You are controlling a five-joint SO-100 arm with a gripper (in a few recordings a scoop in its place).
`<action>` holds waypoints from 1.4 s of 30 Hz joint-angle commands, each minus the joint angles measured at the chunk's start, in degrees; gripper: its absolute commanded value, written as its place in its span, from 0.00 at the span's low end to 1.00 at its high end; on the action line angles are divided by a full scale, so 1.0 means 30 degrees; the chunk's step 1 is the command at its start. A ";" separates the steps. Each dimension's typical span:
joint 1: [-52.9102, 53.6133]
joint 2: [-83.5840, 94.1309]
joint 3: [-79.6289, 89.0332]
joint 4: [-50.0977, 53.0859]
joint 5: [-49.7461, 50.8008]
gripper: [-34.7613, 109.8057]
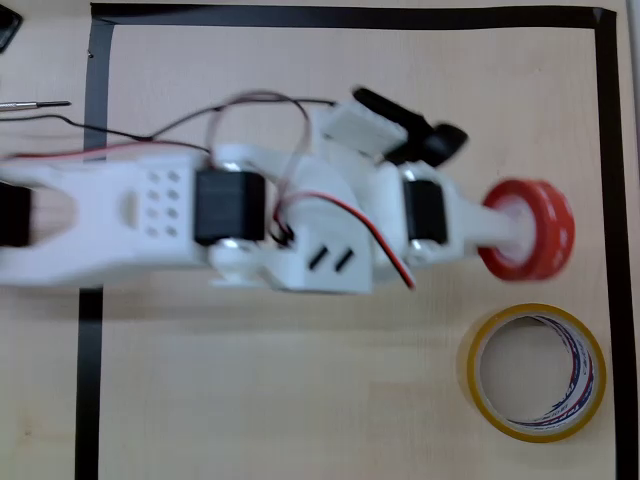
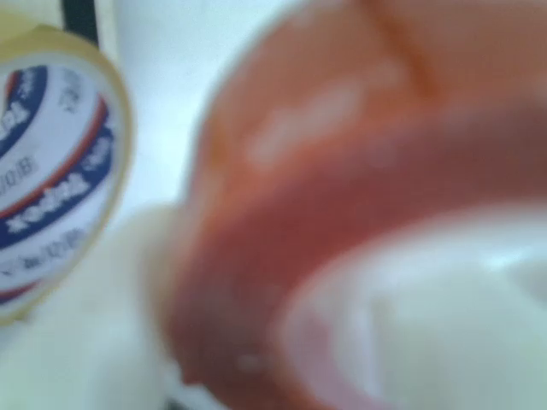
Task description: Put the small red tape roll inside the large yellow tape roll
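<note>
In the overhead view the small red tape roll (image 1: 532,229) hangs tilted on edge at the tip of my white arm, with my gripper (image 1: 512,230) shut on it. The large yellow tape roll (image 1: 535,372) lies flat on the table just below it, its striped white core showing, nothing inside. In the wrist view the red tape roll (image 2: 359,213) looms close and blurred. The yellow tape roll (image 2: 60,171) sits at the left edge there.
A black tape border (image 1: 96,200) frames the wooden table, with its right strip (image 1: 618,200) close beside both rolls. A black clip-like part (image 1: 430,135) sticks out of the arm. A thin tool (image 1: 35,104) lies outside the border at far left.
</note>
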 commanded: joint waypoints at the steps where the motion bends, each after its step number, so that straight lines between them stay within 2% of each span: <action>1: 0.0908 -0.3662 -1.1748 0.1377 0.0293 0.24; 14: 0.3047 -0.4600 -1.1338 0.1523 0.1143 0.24; 21: 0.3252 -0.5420 -1.1367 0.1523 0.1494 0.24; 27: 0.3281 -0.5566 -1.1279 0.1699 0.1641 0.31; 42: 0.3545 -0.5479 -1.1484 0.2139 0.1904 0.31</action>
